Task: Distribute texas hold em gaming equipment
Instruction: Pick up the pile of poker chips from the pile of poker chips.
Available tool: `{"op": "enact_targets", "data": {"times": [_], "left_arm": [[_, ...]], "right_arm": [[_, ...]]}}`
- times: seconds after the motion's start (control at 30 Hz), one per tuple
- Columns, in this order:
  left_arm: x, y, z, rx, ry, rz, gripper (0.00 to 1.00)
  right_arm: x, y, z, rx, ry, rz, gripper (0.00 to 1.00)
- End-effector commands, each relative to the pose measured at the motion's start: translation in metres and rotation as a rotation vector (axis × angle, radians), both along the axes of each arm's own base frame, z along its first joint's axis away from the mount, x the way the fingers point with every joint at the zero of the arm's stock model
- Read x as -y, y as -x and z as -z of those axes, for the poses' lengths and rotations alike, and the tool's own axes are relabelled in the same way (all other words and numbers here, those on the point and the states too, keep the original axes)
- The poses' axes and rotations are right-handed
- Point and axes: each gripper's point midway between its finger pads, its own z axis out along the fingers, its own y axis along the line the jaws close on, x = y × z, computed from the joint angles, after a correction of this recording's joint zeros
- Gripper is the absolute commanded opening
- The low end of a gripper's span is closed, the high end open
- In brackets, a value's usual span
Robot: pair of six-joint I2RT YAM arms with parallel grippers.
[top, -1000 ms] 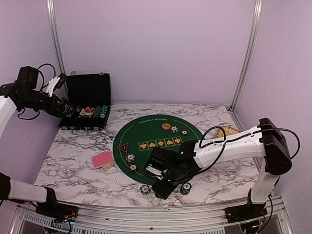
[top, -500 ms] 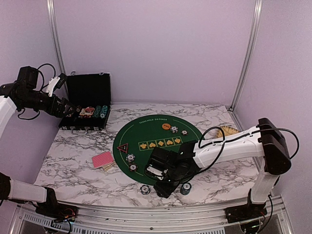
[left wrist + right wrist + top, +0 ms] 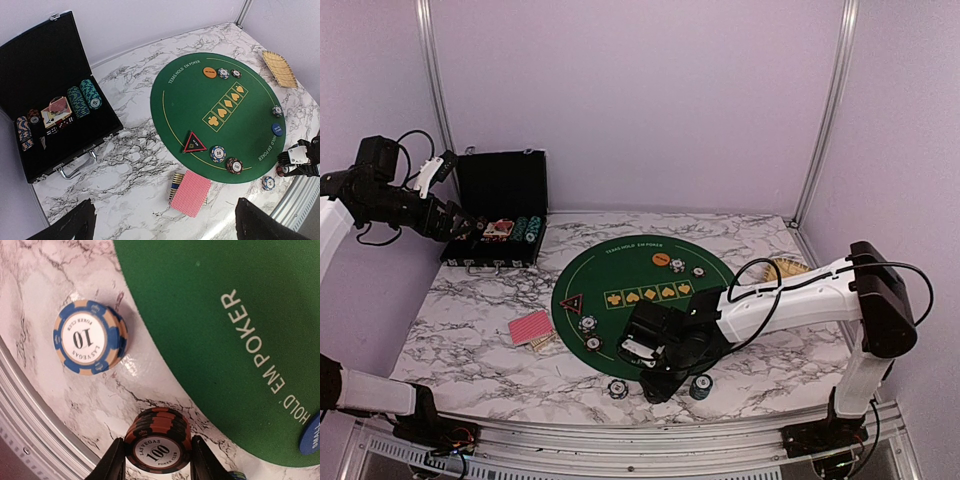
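Black-orange chip stack (image 3: 157, 452) between right claw (image 3: 157, 444) fingers, beside green mat (image 3: 215, 315)

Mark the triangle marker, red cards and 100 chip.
triangle marker (image 3: 194, 144), left wrist view, its centre.
red cards (image 3: 190, 192), left wrist view, top card's back.
100 chip (image 3: 158, 452), right wrist view, its white face.

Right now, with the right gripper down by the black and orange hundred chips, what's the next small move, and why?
Probably lift the 100 chip stack with the right gripper. Its fingers flank the stack on the marble table, touching its sides, and the blue 10 chips lie clear of them.
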Motion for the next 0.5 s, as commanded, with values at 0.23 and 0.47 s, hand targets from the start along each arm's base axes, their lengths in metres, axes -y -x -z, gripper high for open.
{"op": "enact_targets", "data": {"times": [0.23, 0.47], "left_arm": [[0.001, 0.006, -0.008, 0.018, -0.011, 0.01, 0.99], [0.001, 0.007, -0.009, 0.02, -0.008, 0.012, 0.99]], "right_arm": [[0.008, -0.013, -0.001, 0.042, 0.028, 0.018, 0.21], [0.004, -0.016, -0.016, 0.047, 0.003, 0.021, 0.13]]}}
